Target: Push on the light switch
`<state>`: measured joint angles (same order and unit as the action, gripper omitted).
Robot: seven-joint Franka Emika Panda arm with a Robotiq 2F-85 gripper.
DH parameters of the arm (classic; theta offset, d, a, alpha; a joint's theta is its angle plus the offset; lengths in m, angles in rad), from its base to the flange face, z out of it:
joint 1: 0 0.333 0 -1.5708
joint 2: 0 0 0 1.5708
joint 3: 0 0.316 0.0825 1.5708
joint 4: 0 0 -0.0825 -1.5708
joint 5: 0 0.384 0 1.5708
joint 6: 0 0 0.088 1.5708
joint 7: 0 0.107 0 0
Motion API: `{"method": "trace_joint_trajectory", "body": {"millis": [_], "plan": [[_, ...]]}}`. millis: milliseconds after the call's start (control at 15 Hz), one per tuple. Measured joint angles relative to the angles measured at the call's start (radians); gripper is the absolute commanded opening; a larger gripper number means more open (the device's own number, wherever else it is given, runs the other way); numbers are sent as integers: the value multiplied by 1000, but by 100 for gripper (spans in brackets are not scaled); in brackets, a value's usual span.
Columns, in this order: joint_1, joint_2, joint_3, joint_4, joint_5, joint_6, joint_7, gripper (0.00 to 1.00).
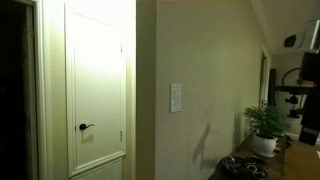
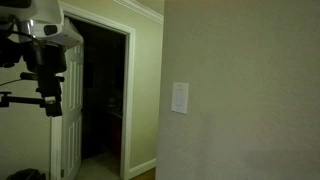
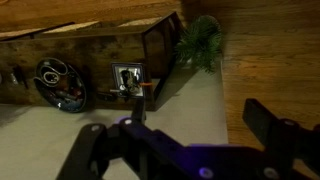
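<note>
The light switch (image 1: 176, 97) is a small white upright plate on the pale wall, seen in both exterior views (image 2: 180, 98). It does not show in the wrist view. The robot arm stands well away from it, at the right edge of an exterior view (image 1: 306, 72) and at the upper left of an exterior view (image 2: 44, 45). In the wrist view my gripper (image 3: 200, 118) is open and empty, its dark fingers spread over a pale surface and wooden floor.
A white door (image 1: 97, 85) with a dark lever handle (image 1: 85, 127) is left of the switch. An open dark doorway (image 2: 100, 90) is nearby. A potted plant (image 1: 265, 125) (image 3: 200, 42) stands on a side table with a dark plate (image 3: 60, 85) and a small frame (image 3: 128, 78).
</note>
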<state>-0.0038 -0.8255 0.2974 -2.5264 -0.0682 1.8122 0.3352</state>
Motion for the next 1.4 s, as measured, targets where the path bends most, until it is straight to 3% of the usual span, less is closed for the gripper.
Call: {"method": "trace_joint_trajectory", "body": {"millis": [1400], "plan": [[1, 0, -1, 0, 0, 0, 0, 100]]}}
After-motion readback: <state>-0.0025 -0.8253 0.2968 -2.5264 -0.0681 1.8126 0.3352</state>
